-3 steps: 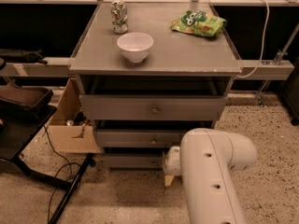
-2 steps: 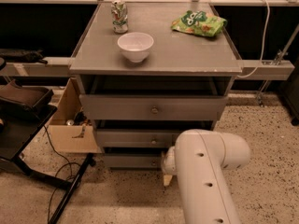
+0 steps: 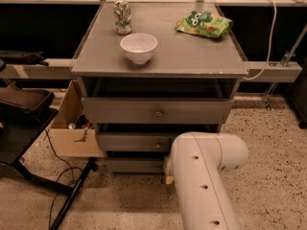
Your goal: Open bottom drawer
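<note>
- The hand [image 3: 168, 177] is low in front of the cabinet, by the bottom drawer [image 3: 136, 165], mostly hidden behind the white arm [image 3: 204, 176]. It is open and closing; I cannot tell whether it is holding anything.
- The bottom drawer is the lowest of three; the arm covers its right part.
- On the surface [image 3: 192, 56]: bowl [image 3: 138, 47] front left, can [image 3: 122, 17] back left, green bag [image 3: 203, 24] back right.

The arm [image 3: 204, 176] is a thick, smooth white tube with a rounded elbow and three small dark holes along it. The gripper [image 3: 168, 178], mostly hidden behind it by the right end of the bottom drawer [image 3: 134, 165], shows only what may be a tan tip.
</note>
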`<state>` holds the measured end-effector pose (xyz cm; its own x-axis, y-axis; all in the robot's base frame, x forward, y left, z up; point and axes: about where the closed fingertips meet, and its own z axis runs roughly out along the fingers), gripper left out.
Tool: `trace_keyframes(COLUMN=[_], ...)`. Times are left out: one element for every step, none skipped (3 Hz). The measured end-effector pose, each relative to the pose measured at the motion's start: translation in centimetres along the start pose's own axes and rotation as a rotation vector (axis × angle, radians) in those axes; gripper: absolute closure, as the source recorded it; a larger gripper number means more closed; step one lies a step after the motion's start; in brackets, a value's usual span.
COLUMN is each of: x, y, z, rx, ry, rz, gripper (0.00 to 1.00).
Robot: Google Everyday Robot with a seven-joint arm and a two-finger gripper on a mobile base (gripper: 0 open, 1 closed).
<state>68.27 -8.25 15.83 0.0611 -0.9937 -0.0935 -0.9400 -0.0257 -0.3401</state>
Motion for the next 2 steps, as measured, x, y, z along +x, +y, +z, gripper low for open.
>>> trace_keyframes(x=[0.7,1.4], y=[1.3,2.5], z=[-0.3,-0.9], rx=[-0.053,-0.094], ry=[0.039,0.064], rz=[-0.020,-0.029], gripper=[0.49,0.74])
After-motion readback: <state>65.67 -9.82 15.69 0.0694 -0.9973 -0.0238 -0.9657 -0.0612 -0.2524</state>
